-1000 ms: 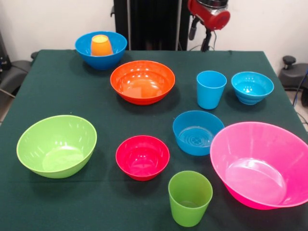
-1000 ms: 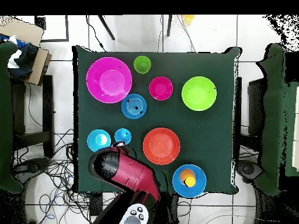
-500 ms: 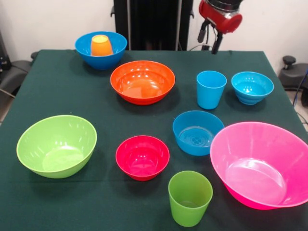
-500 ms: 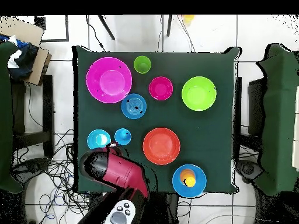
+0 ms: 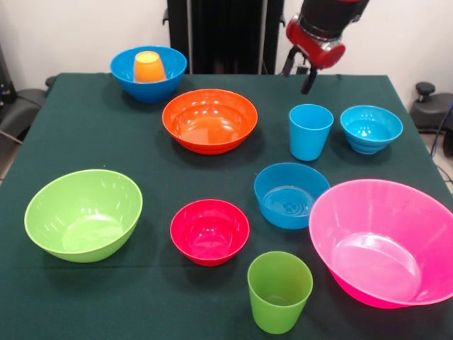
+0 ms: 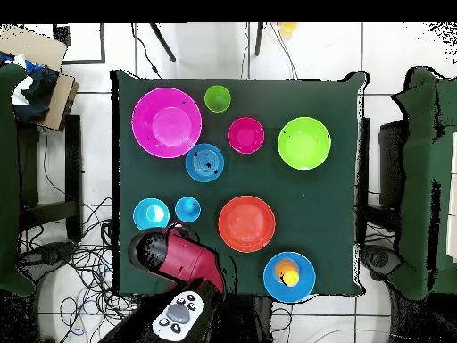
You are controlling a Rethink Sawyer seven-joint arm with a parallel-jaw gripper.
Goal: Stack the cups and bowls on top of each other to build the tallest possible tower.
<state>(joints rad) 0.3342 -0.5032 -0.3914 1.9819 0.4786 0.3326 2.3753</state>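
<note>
1. At the left of the front view, the lime green bowl (image 5: 83,214) sits alone near the table's left edge, with bare green table (image 5: 78,134) above it.
2. In the upper left, the large blue bowl (image 5: 148,73) stands close to the far edge and holds the orange cup (image 5: 148,66), turned mouth down.
3. In the middle are the wide orange bowl (image 5: 209,120) and, lower, the small red bowl (image 5: 209,231). They are well apart.
4. The green cup (image 5: 279,291) stands upright at the bottom edge.
5. The medium blue bowl (image 5: 291,195) lies just beside the pink bowl (image 5: 384,242), which overhangs the right frame edge.
6. The light blue cup (image 5: 310,132) and turquoise bowl (image 5: 371,128) stand near each other in the upper right.
7. The gripper (image 5: 299,71) hangs empty above the light blue cup, with its two fingers apart.
</note>
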